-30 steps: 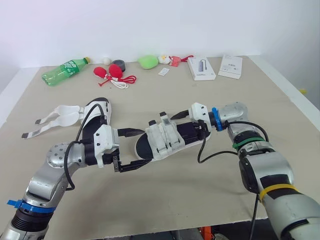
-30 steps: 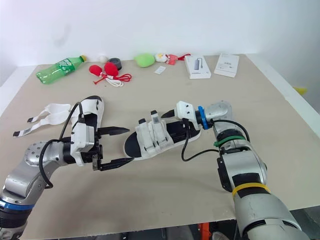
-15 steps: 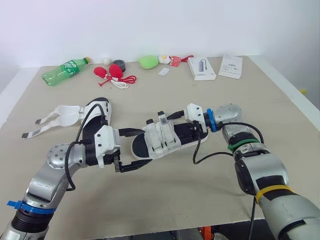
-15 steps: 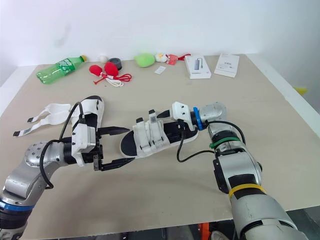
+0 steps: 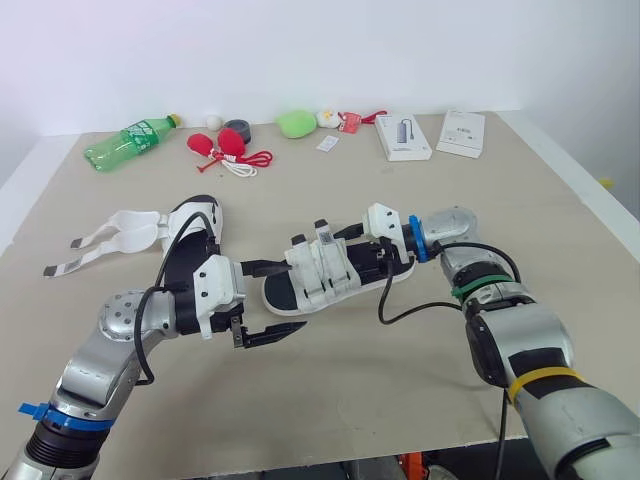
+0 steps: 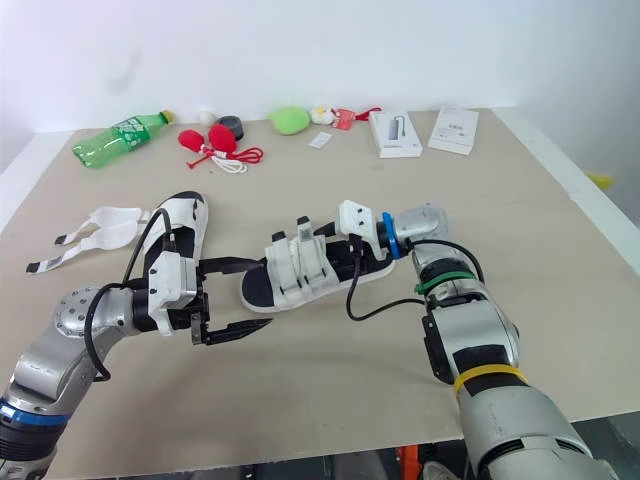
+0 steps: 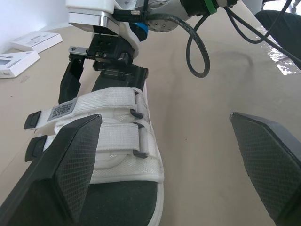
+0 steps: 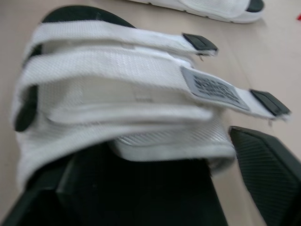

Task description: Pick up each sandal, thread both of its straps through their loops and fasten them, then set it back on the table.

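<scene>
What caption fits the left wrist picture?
Open left gripper faces the sandal, both straps across, the right gripper closing at its far end.

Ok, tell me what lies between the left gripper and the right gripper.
The strapped sandal lies between them. The right gripper is closing on its heel end, and the open left gripper faces its toe. The left eye view shows this.

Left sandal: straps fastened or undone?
Undone: its straps lie spread flat on the table, out to the side of the sandal.

strapped sandal [image 5: 318, 272]: white straps, black footbed, grey label. other sandal [image 5: 200, 213] same. bottle [image 5: 130, 140] green, box [image 5: 403, 137] white, desk [image 5: 400, 380] beige.
</scene>
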Robot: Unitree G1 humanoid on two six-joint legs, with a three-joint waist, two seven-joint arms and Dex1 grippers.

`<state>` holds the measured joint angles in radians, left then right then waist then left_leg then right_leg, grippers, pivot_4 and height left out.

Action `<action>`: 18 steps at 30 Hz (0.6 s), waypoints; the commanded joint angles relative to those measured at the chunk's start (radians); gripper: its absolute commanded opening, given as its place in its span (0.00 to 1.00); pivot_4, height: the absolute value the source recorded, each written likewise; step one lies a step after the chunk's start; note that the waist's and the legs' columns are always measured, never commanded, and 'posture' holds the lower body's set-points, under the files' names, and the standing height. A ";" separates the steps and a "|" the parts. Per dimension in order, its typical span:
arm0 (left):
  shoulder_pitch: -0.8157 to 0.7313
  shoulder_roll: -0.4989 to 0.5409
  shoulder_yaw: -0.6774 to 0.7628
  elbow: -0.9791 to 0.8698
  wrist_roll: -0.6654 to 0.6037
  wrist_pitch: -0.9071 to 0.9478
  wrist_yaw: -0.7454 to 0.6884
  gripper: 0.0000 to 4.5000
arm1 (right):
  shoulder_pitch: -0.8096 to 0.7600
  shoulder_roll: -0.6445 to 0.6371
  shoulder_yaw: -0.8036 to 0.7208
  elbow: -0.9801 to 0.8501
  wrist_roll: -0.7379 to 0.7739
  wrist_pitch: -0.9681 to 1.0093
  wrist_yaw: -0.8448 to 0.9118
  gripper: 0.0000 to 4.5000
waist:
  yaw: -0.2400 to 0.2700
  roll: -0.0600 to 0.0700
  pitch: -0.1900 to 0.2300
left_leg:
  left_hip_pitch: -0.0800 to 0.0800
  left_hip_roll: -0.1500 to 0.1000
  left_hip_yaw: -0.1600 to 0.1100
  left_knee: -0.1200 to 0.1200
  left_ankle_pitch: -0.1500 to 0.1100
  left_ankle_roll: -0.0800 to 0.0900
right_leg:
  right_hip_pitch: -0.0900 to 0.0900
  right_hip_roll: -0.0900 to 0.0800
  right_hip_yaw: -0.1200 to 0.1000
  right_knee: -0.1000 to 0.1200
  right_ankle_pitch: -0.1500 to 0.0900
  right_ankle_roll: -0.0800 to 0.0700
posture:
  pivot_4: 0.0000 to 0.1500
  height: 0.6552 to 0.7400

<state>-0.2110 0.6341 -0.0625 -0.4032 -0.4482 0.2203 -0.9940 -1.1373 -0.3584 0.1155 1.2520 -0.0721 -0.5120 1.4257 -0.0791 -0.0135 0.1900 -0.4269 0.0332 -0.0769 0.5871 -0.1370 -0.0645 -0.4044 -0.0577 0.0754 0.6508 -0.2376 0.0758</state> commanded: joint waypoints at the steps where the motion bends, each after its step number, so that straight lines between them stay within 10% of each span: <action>1: -0.001 -0.002 0.005 -0.030 0.002 -0.016 0.003 1.00 | -0.038 0.012 -0.022 -0.008 0.021 0.006 0.013 0.52 | 0.000 0.000 0.000 | 0.000 0.000 0.000 0.000 0.000 0.000 | 0.000 0.000 0.000 0.000 0.000 0.000 | 1.00 1.00; 7: 0.001 0.001 0.008 -0.026 0.006 -0.018 0.004 1.00 | -0.039 0.016 -0.023 -0.011 0.019 0.010 0.014 0.01 | 0.000 0.000 0.000 | 0.000 0.000 0.000 0.000 0.000 0.000 | 0.000 0.000 0.000 0.000 0.000 0.000 | 1.00 1.00; 18: -0.002 -0.003 0.000 -0.013 0.019 -0.029 -0.002 1.00 | -0.042 0.014 -0.046 -0.032 0.039 0.040 -0.020 0.01 | 0.000 0.000 0.000 | 0.000 0.000 0.000 0.000 0.000 0.000 | 0.000 0.000 0.000 0.000 0.000 0.000 | 1.00 1.00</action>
<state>-0.2093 0.6345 -0.0653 -0.4029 -0.4303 0.2140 -0.9910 -1.1468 -0.3422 0.1099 1.2515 -0.0719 -0.4991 1.4314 -0.0791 -0.0135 0.1901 -0.4270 0.0332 -0.0768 0.5871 -0.1371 -0.0645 -0.4045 -0.0576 0.0755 0.6509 -0.2377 0.0758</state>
